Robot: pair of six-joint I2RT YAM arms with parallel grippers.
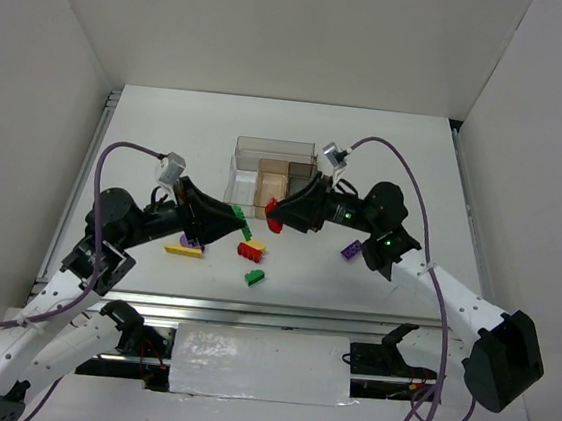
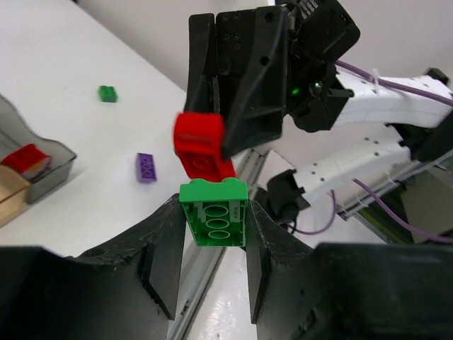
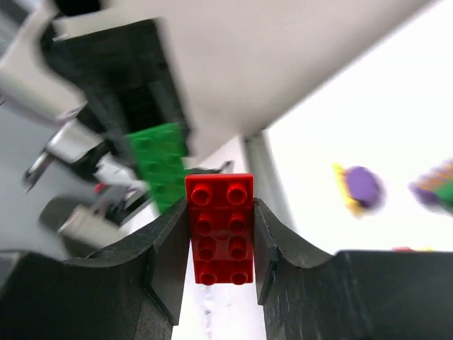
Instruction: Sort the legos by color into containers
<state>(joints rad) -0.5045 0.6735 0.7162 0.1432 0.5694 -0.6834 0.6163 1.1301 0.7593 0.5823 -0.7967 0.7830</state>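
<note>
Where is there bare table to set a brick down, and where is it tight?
Bare: the table strip behind the containers, and the near patch between the loose green brick and the purple brick. Crowded: before the containers, where left claw and right claw meet.

The white flat worktop [image 1: 168, 138] carries a cluster of small transparent plastic bins [image 1: 275, 152] near its middle. In front of them lie a long yellow plastic plate [image 1: 178, 251], a red studded brick [image 1: 248, 252], a small green brick [image 1: 254, 277] and, apart to the right, a purple brick [image 1: 352, 249].
</note>
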